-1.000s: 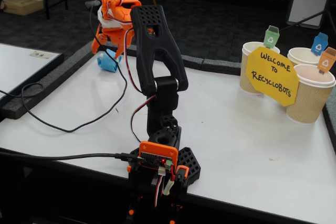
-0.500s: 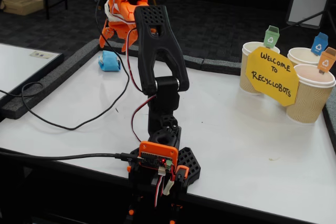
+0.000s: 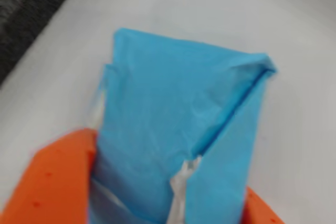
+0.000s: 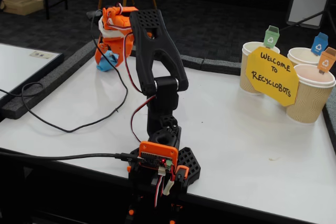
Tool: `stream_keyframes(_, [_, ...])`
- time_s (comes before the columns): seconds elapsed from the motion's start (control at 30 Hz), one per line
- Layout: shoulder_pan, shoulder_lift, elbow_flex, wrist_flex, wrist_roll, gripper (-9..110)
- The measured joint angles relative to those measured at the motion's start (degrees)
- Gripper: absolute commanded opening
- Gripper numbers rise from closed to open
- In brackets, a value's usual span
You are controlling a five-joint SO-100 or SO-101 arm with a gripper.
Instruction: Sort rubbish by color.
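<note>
Dark carpet and chair legs fill the background behind a white desk (image 4: 252,145), which carries everything, with a grey foam strip along its far left edge. Largest on it is the black arm (image 4: 157,61), clamped at the near edge and reaching out to the far left corner, presumably because that is where the rubbish lies. At the right, well apart from the arm, three paper cups (image 4: 310,95) stand clustered behind a yellow sign (image 4: 272,75), each with a small coloured tag, green, blue or orange, so they read as the colour-coded bins for sorting. A black cable (image 4: 63,124) trails loosely over the left side of the desk. The orange gripper (image 4: 107,56) is lowered over the light blue wad (image 4: 106,62), which sits at the desk surface in the far left corner. In the wrist view the wad (image 3: 178,129) fills the space between the orange fingers (image 3: 58,182), one either side. They bracket it closely, as for a grasp, but I cannot tell whether they are clenched on it. No green or orange wad is visible.
</note>
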Motion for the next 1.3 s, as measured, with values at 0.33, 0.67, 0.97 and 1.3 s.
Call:
stream_keyframes(0.33, [0.18,-0.18,-0.09,0.62,0.26,0])
stream_keyframes(0.67, [0.97,2.46,-1.67,9.4,0.26,0])
stream_keyframes(0.97, [2.29,18.19,7.65,13.97,5.54,0])
stream_keyframes(1.3, [4.48,44.82,42.71,12.92,15.38,0])
